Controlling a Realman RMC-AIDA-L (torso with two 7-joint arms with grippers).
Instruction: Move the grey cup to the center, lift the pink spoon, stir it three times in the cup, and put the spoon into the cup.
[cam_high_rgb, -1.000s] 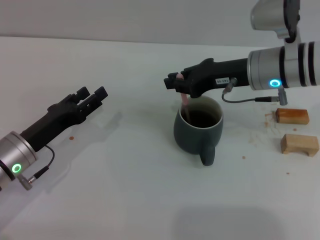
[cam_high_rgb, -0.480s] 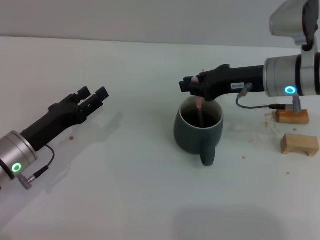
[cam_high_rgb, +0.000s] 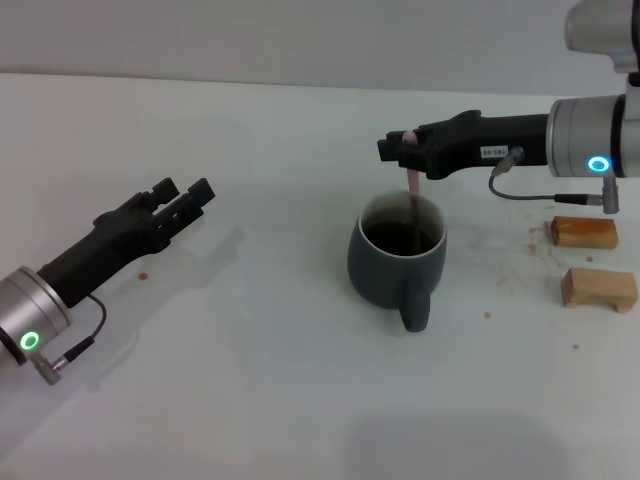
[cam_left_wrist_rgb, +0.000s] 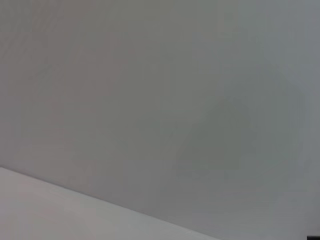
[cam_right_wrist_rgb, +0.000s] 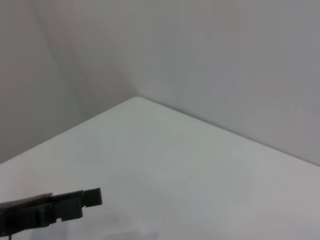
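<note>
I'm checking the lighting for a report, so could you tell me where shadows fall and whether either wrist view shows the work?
Head view: soft shadows lie on the table beside the left gripper and under the grey cup; no glare. Left wrist view: only blank wall and table edge. Right wrist view: wall, table, and the far left gripper.

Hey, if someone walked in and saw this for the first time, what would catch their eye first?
First, the grey cup of dark liquid near the table's middle, with the right gripper just above its rim holding the pink spoon upright, tip down in the drink. Next, two tan wooden blocks lie to the cup's right, while the left gripper hovers idle, far off on the left.
</note>
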